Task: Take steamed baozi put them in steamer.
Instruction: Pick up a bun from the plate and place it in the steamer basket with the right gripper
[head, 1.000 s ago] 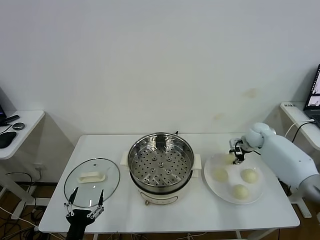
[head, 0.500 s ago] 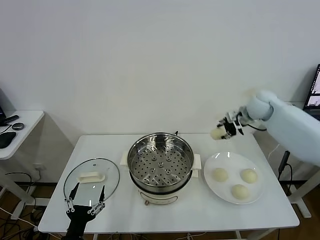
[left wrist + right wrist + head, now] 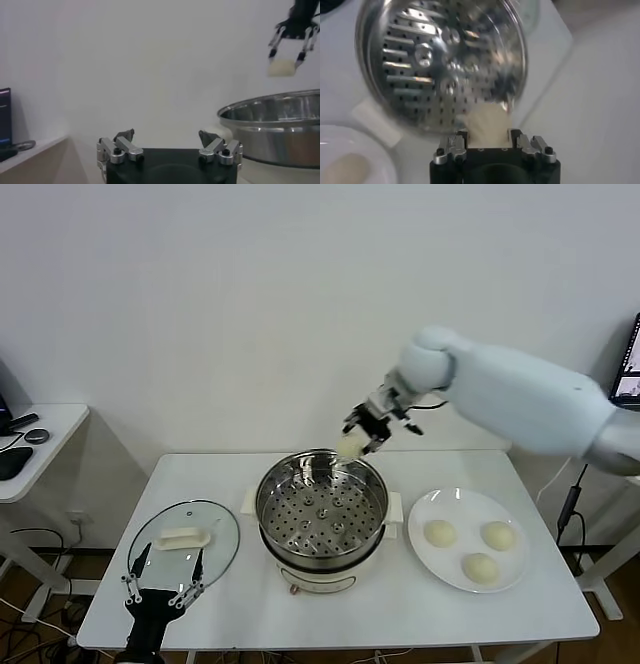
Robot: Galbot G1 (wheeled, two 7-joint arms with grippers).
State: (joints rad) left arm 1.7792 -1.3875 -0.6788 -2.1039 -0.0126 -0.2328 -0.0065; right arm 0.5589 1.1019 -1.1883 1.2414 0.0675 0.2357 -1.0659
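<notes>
My right gripper (image 3: 361,434) is shut on a cream-white baozi (image 3: 350,447) and holds it in the air over the far rim of the steamer (image 3: 322,514). In the right wrist view the baozi (image 3: 487,123) sits between the fingers with the steamer's perforated tray (image 3: 435,60) below it. Three more baozi (image 3: 441,533) (image 3: 498,534) (image 3: 481,567) lie on the white plate (image 3: 430,569) to the right of the steamer. My left gripper (image 3: 160,584) is open at the table's front left edge, near the glass lid. The left wrist view shows the steamer's wall (image 3: 280,125) and the held baozi (image 3: 282,67) far off.
A round glass lid (image 3: 184,547) with a white handle lies flat to the left of the steamer. A side table (image 3: 30,446) stands at the far left, and a laptop edge (image 3: 630,364) shows at the far right.
My right gripper lifted a baozi off the plate and carried it left, from above the plate to over the steamer's far rim. The left gripper shifted slightly.
</notes>
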